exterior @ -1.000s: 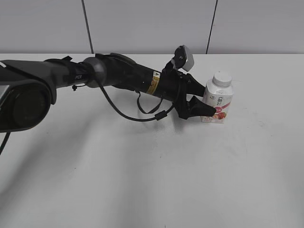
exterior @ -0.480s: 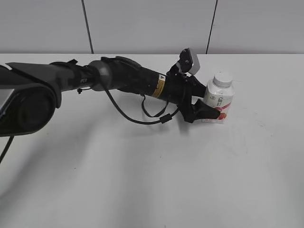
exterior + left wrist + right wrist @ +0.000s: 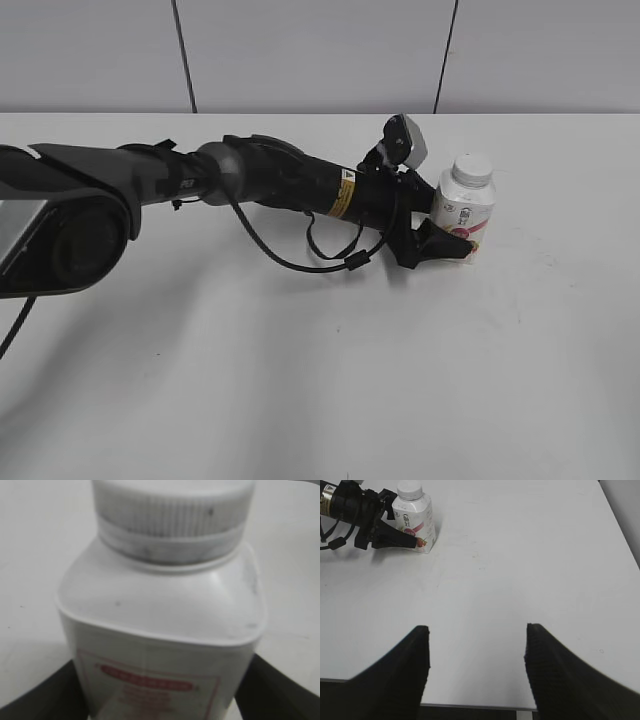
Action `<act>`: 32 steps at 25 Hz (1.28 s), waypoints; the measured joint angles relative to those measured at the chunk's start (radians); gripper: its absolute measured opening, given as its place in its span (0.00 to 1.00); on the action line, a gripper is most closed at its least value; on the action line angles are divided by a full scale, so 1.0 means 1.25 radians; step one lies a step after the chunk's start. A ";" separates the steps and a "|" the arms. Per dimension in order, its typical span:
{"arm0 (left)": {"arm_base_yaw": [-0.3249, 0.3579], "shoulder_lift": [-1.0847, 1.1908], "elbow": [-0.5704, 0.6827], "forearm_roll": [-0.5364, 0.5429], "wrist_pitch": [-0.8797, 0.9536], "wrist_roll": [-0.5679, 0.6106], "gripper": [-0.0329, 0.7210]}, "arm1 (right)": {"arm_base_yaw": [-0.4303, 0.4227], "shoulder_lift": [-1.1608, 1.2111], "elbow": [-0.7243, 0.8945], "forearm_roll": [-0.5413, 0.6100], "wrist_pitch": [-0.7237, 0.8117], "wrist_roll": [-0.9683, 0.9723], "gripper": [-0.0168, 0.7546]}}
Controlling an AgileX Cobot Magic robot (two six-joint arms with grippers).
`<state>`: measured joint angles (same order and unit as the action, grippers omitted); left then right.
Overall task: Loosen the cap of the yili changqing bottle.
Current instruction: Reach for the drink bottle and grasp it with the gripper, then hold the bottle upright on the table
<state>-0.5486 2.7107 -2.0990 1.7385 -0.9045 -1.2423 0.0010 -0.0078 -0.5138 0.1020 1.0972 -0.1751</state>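
Observation:
The yili changqing bottle [image 3: 466, 212] stands upright on the white table, right of centre, with its white cap [image 3: 472, 168] on. My left gripper [image 3: 456, 240] reaches in from the left and is shut on the bottle's lower body. In the left wrist view the bottle [image 3: 160, 630] fills the frame, with the ribbed cap [image 3: 172, 515] at the top and a black finger pressed to each side [image 3: 162, 702]. The right wrist view shows the bottle [image 3: 416, 517] far off at upper left. My right gripper [image 3: 477, 645] is open and empty above the table's near edge.
The white table [image 3: 300, 380] runs back to a pale panelled wall [image 3: 300, 50]. The left arm's black cable [image 3: 300, 262] hangs in a loop just above the table. The table's near edge [image 3: 470, 706] lies below my right gripper.
My left arm has reached further right and a little lower. The bottle has shifted slightly right with the gripper around it.

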 joint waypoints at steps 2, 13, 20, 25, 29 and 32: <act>0.000 0.000 0.000 -0.003 0.002 0.002 0.70 | 0.000 0.000 0.000 0.000 0.000 0.000 0.65; -0.001 0.001 0.000 -0.004 -0.019 0.005 0.59 | 0.000 0.000 0.000 0.000 0.000 0.000 0.65; 0.000 -0.001 0.008 0.001 -0.054 0.005 0.59 | 0.000 0.000 0.000 0.000 0.000 0.000 0.65; 0.004 -0.048 0.094 -0.016 -0.031 0.062 0.59 | 0.000 0.000 0.000 0.000 0.000 0.000 0.65; 0.020 -0.127 0.236 -0.082 -0.013 0.160 0.59 | 0.000 0.000 0.000 0.000 0.000 0.000 0.65; 0.042 -0.195 0.366 -0.175 0.000 0.278 0.59 | 0.000 0.000 0.000 0.000 0.000 0.000 0.65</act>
<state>-0.4961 2.4665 -1.6414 1.5198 -0.9043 -0.8950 0.0010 -0.0078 -0.5138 0.1020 1.0972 -0.1751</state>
